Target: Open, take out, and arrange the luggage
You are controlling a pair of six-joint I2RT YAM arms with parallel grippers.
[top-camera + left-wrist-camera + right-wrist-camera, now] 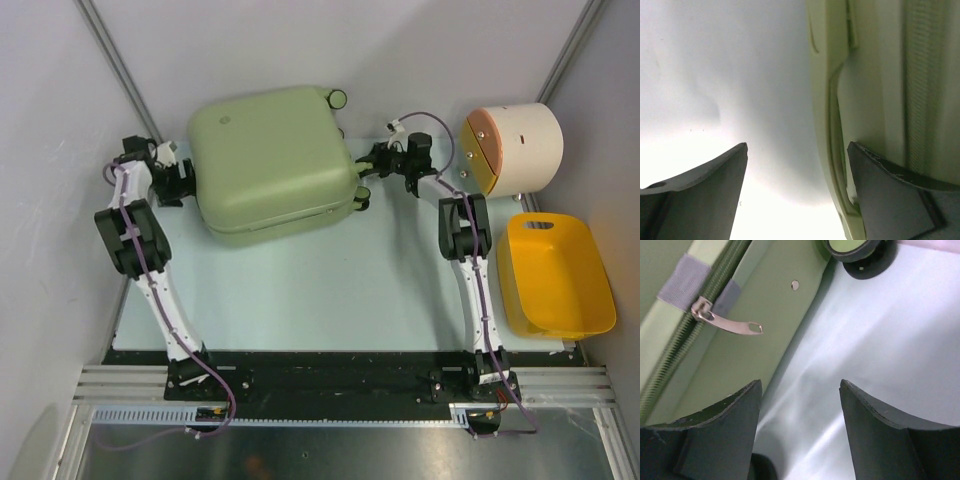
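suitcase (272,165): closed, zipper pull (732,326) free | left claw (797,150): open, empty | right claw (800,385): open, empty | to do: unzip, unpack, arrange

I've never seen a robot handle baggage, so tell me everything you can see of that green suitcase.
The suitcase is pale sage green, a smooth hard shell with rounded corners, lying flat on the table toward its far side. It looks closed: the green zipper runs shut, its metal pull lying loose. Small black-and-green wheels show at its right end. The left gripper and right gripper flank it, jaws open, neither holding it.
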